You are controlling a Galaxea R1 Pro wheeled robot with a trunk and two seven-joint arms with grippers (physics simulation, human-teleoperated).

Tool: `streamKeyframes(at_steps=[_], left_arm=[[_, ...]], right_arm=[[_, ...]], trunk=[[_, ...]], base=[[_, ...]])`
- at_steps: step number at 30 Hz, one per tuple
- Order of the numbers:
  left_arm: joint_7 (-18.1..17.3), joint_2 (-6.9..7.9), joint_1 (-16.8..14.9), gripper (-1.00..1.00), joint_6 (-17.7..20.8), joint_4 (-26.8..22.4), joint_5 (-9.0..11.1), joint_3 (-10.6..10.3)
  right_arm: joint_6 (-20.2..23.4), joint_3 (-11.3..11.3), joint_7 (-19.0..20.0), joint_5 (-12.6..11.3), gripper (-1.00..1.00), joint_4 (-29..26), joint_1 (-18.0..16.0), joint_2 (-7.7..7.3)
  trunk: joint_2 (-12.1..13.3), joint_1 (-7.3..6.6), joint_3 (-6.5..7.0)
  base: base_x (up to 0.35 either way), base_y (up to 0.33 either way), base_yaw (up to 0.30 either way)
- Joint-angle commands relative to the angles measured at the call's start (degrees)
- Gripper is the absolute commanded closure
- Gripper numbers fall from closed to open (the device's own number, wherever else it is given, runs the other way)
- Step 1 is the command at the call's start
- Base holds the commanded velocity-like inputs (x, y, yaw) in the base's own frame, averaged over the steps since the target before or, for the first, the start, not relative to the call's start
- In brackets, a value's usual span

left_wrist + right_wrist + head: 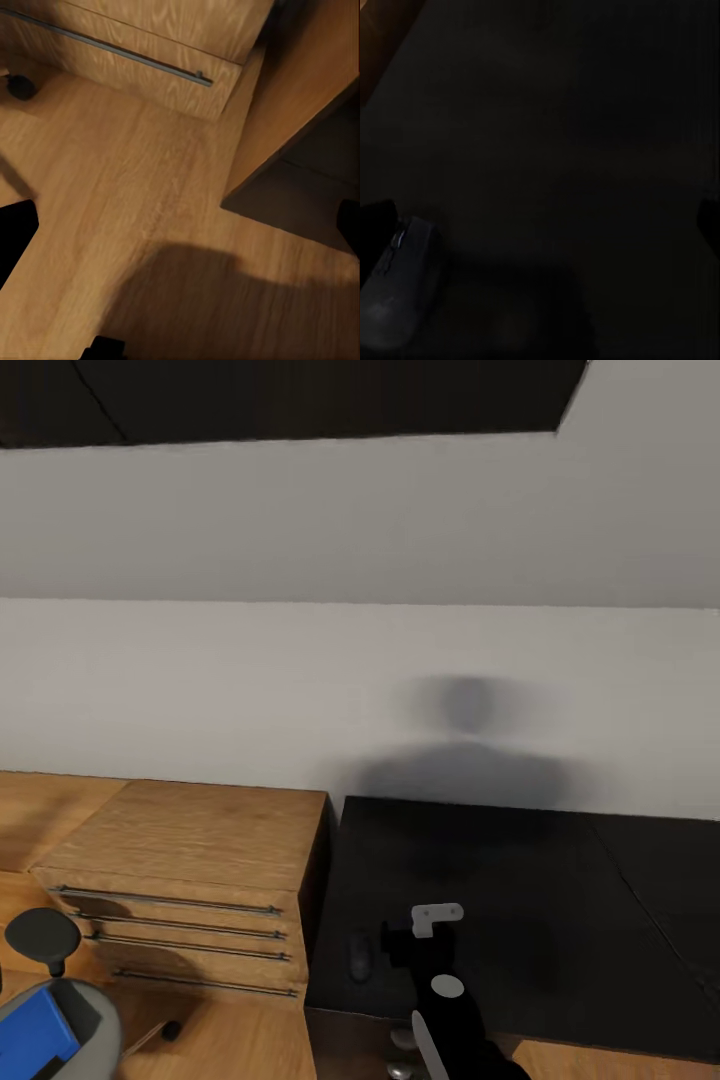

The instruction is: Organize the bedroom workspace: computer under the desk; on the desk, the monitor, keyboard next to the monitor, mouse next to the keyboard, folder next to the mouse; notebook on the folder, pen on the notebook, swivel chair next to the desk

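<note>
In the head view the mouse [359,954] lies on the desk [520,880] near its lower-left corner, just left of the right gripper [437,922], long axis running up the frame. In the right wrist view the mouse [397,289] sits beside a wide-spread, empty claw. The right arm looks nearer.

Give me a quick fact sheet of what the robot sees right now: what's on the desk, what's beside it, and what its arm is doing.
desk: glossy black top, against the grey-white wall
on desk: small dark mouse, near the front left corner
right arm: right gripper hovering over the desk just right of the mouse; whether its jaws are open or shut cannot be told
beside desk: oak drawer unit at its left
swivel chair: grey seat at lower left
on chair: blue folder
floor: light wood
</note>
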Motion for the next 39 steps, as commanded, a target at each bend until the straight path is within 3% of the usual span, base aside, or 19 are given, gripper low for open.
streamKeyframes(at_steps=[1,17,39], left_arm=[[0.1,0.00,0.0,-1.00,-0.2,0.0,0.2,-0.1],[0.0,0.05,0.0,-1.00,-0.2,0.0,0.2,-0.1],[0.0,0.05,0.0,-1.00,-0.2,0.0,0.2,-0.1]], right_arm=[[0.3,0.1,-0.4,-0.2,-1.00,0.0,-0.1,0.00],[0.2,0.1,-0.3,-0.2,-1.00,0.0,-0.1,0.00],[0.1,0.7,-0.1,-0.3,-1.00,0.2,-0.1,0.00]], trunk=[[0.0,0.00,-0.02],[0.0,0.00,0.16],[0.0,0.00,0.16]], base=[[-0.042,0.000,-0.235],[-0.266,0.030,-0.069],[-0.288,0.222,-0.001]])
